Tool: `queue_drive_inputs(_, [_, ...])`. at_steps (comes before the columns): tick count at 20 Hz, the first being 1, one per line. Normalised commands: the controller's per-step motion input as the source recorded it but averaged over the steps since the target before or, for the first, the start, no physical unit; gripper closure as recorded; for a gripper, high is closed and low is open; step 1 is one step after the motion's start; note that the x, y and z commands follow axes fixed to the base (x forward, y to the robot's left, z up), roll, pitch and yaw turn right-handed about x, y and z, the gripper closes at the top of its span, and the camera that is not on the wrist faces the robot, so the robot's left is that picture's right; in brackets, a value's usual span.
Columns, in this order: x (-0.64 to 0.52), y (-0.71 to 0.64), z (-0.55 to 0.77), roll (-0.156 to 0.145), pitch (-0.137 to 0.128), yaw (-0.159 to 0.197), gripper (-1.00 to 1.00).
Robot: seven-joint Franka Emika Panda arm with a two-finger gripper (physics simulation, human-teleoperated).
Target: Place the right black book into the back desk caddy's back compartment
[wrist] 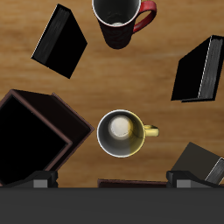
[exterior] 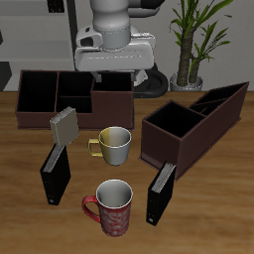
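Observation:
The right black book (exterior: 57,171) stands on the table near the front edge, thin with pale page edges; it also shows in the wrist view (wrist: 199,70). The back desk caddy (exterior: 74,94) is a low, wide, dark-brown box at the table's back, and its rim (wrist: 131,184) shows in the wrist view. My gripper (exterior: 114,67) hangs high over the caddy's front edge, open and empty, well behind the book. In the wrist view the gripper (wrist: 112,179) shows its fingertips (wrist: 35,181) far apart.
The other black book (exterior: 161,190) (wrist: 59,39) stands beside a red patterned mug (exterior: 113,206) (wrist: 122,19). A yellow-handled mug (exterior: 115,145) (wrist: 122,133) sits mid-table. A grey patterned book (exterior: 65,126) (wrist: 199,162) stands behind the left black book. A long narrow caddy (exterior: 193,124) (wrist: 35,136) lies slantwise.

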Motion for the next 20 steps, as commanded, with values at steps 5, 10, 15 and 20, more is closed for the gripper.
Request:
queue_drive_inputs(5, [0.4, -0.37, 0.18, -0.048, -0.013, 0.018, -1.0])
queue_drive_inputs(10, [0.47, -0.46, 0.13, -0.058, -0.023, -0.011, -1.0])
queue_drive_inputs(15, [0.47, -0.47, 0.1, 0.006, 0.015, -0.034, -1.0])
queue_drive_inputs(20, [0.36, -0.38, 0.03, 0.005, -0.017, 0.042, -1.0])
